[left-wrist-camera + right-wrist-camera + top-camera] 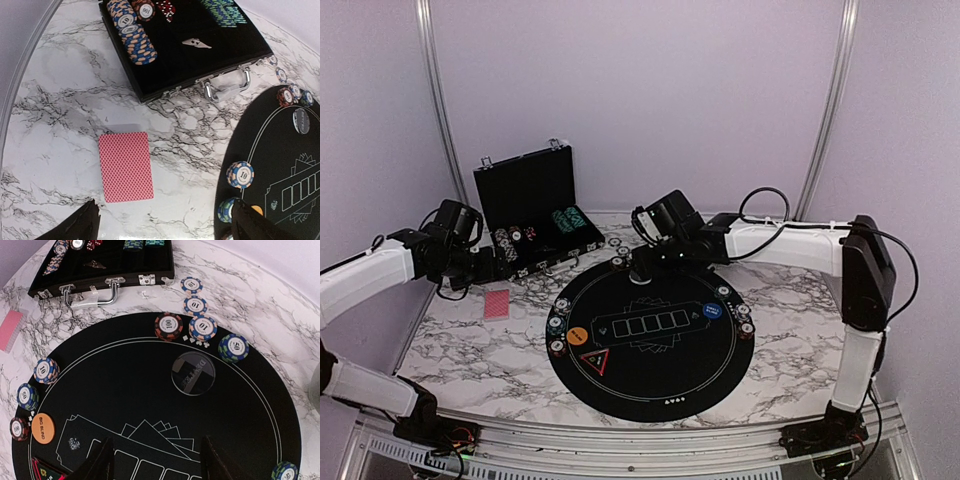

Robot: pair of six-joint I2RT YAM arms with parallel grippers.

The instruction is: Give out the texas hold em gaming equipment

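Marble tabletop (50,100): red-backed cards (125,166) flat, ahead of parted left jaws

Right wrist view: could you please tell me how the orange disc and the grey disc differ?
The orange disc is small, bright and near the rim of the black mat; the grey disc looks larger, darker, glossy and sits farther in. Both are round and flat.

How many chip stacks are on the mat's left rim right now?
3, in a line: ten stack farthest, blue stack in the middle, red stack nearest, beside the orange button. None seem hidden.
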